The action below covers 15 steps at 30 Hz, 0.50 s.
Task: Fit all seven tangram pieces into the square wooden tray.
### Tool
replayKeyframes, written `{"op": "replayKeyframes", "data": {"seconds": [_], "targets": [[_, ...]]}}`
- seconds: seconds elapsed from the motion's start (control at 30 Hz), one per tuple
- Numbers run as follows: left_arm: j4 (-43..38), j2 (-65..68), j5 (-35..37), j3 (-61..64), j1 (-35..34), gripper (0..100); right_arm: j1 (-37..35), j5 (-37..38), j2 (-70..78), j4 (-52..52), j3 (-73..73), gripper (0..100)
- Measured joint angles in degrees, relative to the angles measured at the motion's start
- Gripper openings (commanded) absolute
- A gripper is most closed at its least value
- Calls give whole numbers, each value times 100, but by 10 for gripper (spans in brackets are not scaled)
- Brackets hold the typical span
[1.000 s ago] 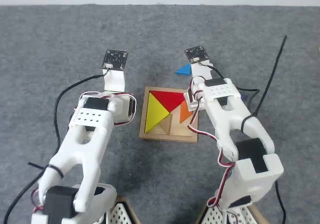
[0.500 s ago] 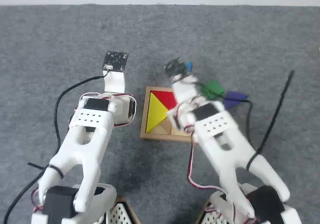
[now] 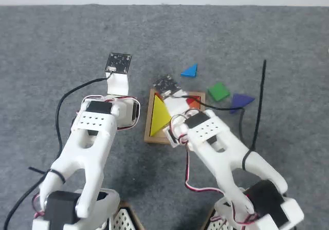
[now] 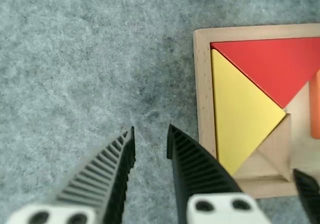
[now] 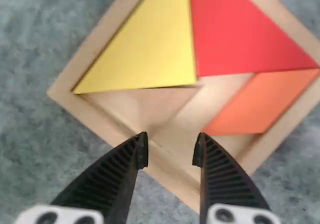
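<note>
My left gripper (image 4: 150,144) hangs empty, slightly parted, over the mat (image 4: 75,59) beside the tray (image 4: 202,84). My right gripper (image 5: 170,151), parted and empty, hovers above the tray's edge.

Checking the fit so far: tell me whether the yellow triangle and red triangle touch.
Touching. The right wrist view shows the yellow triangle flush against the red triangle, no gap between.

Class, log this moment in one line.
tray: yellow, red, orange in | loose: blue, green, purple | right hand: open above tray | left hand: open beside tray
</note>
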Motion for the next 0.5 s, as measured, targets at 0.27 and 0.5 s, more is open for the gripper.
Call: {"op": "replayKeyframes", "data": {"seconds": [0.27,0.5], "targets": [[0,0,0,0,0,108,-316,0,44,-193,0,173],[0,0,0,0,0,108,-325,0,185,-237,0,173]]}}
